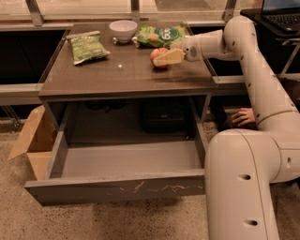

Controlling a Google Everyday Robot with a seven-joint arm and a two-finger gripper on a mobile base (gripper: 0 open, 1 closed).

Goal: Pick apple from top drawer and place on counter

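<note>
- My gripper [165,57], in the upper middle-right of the frame, is open beside the apple [157,52].
- I can't tell whether the apple touches the counter [117,75].
- The top drawer [117,187] stands pulled out, lower frame.

Floor: speckled beige floor [140,222], stone-like;
Back: window glass behind grey metal posts [33,10]; dark panels below;
Sides: a grey ledge [18,89] runs either side of the counter [117,72];
Left: open cardboard box [28,145] on the floor;
Right: laptop [281,14], top corner;
Gripper [164,57]: over the counter's right rear
</note>
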